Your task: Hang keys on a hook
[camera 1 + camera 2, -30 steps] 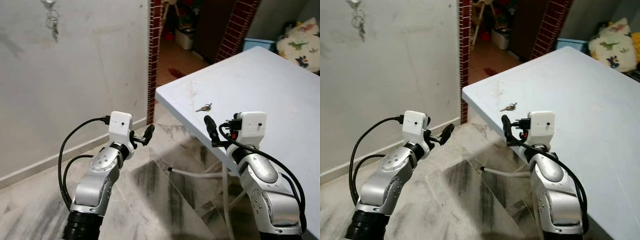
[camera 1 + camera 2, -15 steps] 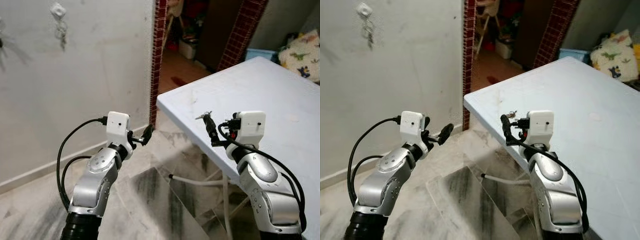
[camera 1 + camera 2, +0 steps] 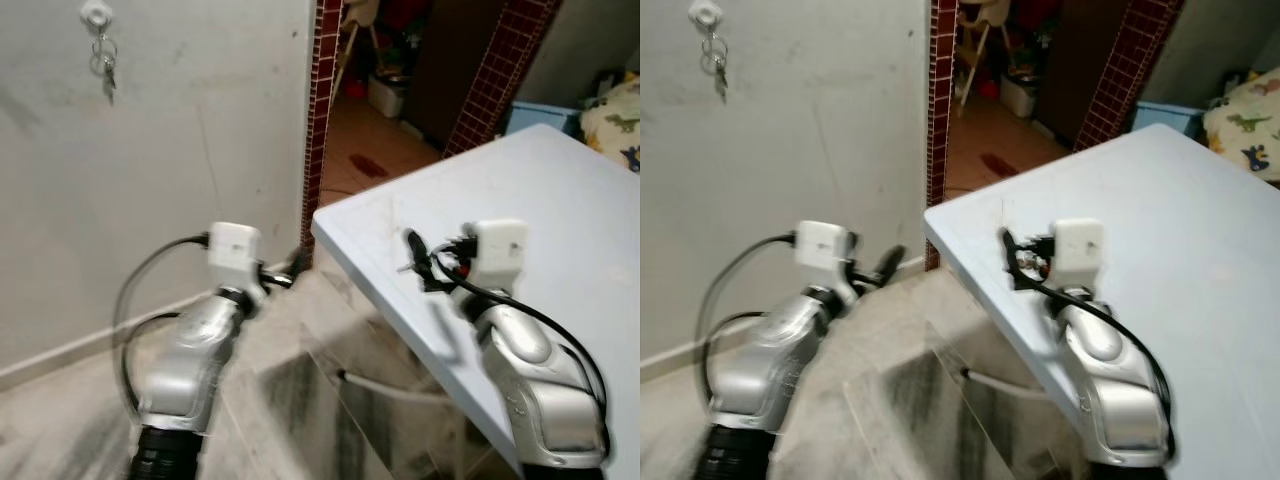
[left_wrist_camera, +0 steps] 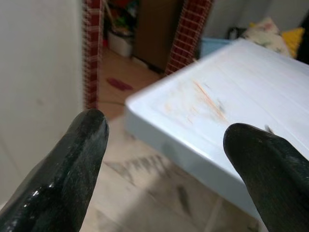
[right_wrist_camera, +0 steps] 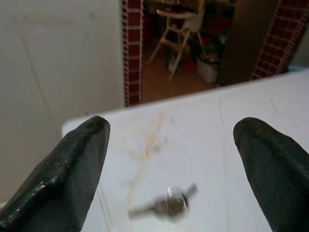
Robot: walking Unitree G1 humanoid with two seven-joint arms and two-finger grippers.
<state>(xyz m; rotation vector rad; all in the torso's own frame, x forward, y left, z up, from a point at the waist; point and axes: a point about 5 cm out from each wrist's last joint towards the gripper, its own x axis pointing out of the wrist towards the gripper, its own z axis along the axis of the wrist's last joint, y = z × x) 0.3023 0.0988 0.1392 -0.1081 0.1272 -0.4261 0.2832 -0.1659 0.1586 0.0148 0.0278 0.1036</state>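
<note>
A small bunch of keys lies on the pale blue table near its corner. My right gripper hovers open just above and before the keys, with its black fingers over the table's edge. My left gripper is open with nothing in it, held out over the floor beside the table corner; its wrist view looks past the fingertips at the table. High on the white wall, a white hook carries another set of keys.
A doorway between red brick pillars opens behind the table, with a high chair and boxes beyond. A dinosaur-print cushion and a blue bin sit at the far right. A white pipe runs under the table above the marble floor.
The camera has moved toward the table and the picture is blurred. The right gripper now reaches over the table's edge at the keys, which earlier lay ahead of it.
</note>
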